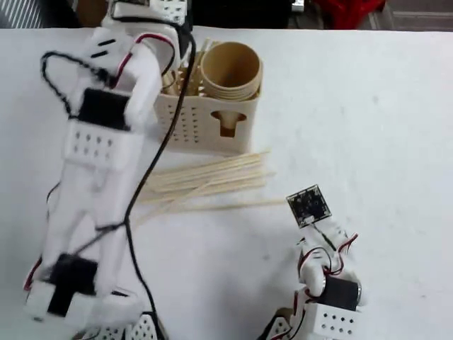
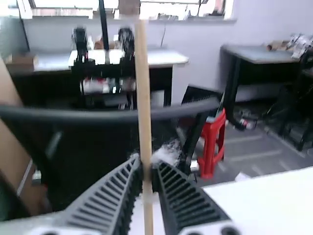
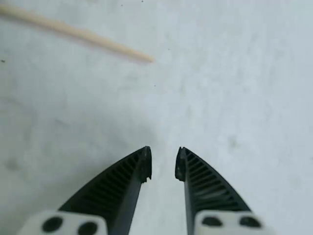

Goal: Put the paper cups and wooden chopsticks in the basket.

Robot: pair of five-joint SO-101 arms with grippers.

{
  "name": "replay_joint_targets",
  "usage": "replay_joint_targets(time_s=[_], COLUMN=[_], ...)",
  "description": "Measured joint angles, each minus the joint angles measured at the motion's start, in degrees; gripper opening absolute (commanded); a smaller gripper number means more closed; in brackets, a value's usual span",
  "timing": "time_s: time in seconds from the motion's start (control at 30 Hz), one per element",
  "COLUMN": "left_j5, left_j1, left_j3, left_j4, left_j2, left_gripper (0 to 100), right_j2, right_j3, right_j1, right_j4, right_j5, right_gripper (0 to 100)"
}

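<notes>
A cream perforated basket (image 1: pixel 202 124) stands at the back of the white table, with stacked paper cups (image 1: pixel 230 71) and a few wooden chopsticks (image 1: pixel 185 74) upright inside. A loose bundle of chopsticks (image 1: pixel 209 183) lies on the table just in front of it. The left arm (image 1: pixel 106 142) stretches over the basket's left side. In its wrist view my left gripper (image 2: pixel 146 172) is shut on one chopstick (image 2: pixel 143 98), held upright with the room behind it. My right gripper (image 3: pixel 163 159) is open just above the bare table, with a chopstick tip (image 3: pixel 78 33) lying farther off.
The right arm (image 1: pixel 329 287) sits low at the front right, its camera board (image 1: pixel 308 205) near the end of the lowest chopstick. Bare table (image 1: pixel 368 127) spreads to the right of the basket. A black cable (image 1: pixel 152 170) hangs along the left arm.
</notes>
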Motion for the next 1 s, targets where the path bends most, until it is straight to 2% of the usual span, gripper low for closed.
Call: replay_joint_targets(time_s=[0.13,0.33,0.5,0.6,0.77,1.0], left_j5=[0.62,0.70,0.70,0.53,-6.59,-15.91], left_j1=[-1.05,-1.05,-1.32,-2.02,-2.90,-3.60], left_j3=[0.00,0.70,5.01,4.92,0.09,-5.27], left_j4=[1.85,9.93,12.92,17.41,28.92,47.03], left_j2=[3.08,3.52,3.60,3.52,2.02,-7.65], left_gripper=[2,3,14,13,10,10], right_j2=[0.00,0.00,0.00,0.00,0.00,0.00], right_j3=[0.00,0.00,0.00,0.00,0.00,0.00], right_j1=[0.00,0.00,0.00,0.00,0.00,0.00], right_j4=[0.00,0.00,0.00,0.00,0.00,0.00], right_j5=[0.00,0.00,0.00,0.00,0.00,0.00], right_gripper=[9.8,9.8,9.8,9.8,9.8,9.8])
